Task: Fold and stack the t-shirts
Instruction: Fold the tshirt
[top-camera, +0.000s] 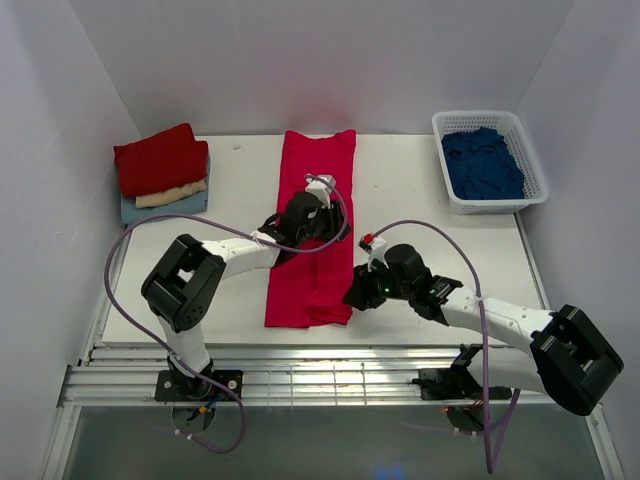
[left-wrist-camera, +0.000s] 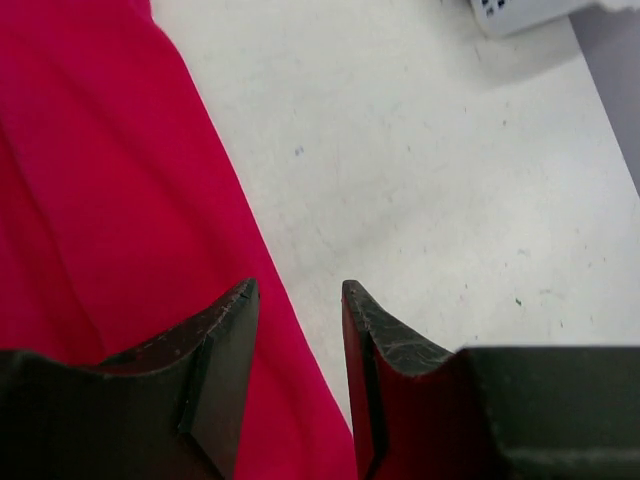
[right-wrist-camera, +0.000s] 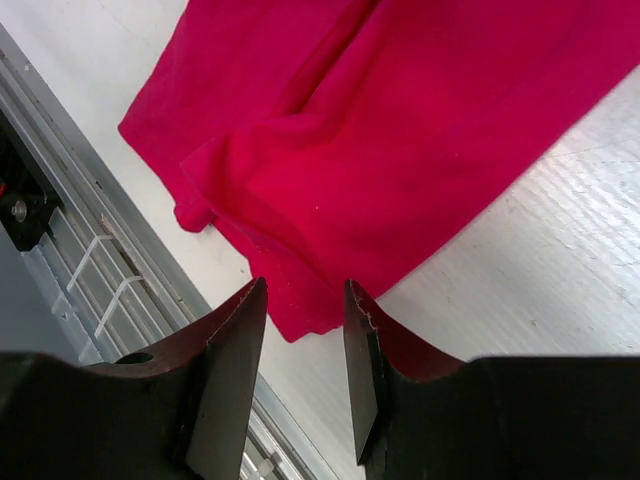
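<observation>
Left gripper (left-wrist-camera: 300, 292): jaws partly parted, empty, over the right edge of the crimson t-shirt (top-camera: 322, 165), which lies as a long strip mid-table (top-camera: 430, 230). Right gripper (right-wrist-camera: 305, 292): jaws partly parted, empty, over the shirt's near right corner

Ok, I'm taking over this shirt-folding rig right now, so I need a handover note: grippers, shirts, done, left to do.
Left gripper: open, empty, above the right edge of the long crimson-red cloth t-shirt, mid-table.
Right gripper: open, empty, at that shirt's near right corner.
Done: crimson shirt folded lengthwise into a strip; dark red, cream and pale blue folded shirts stacked far left.
Left: fold the strip crosswise, add it to the stack; navy shirts wait in the white plastic lattice basket, far right.
</observation>
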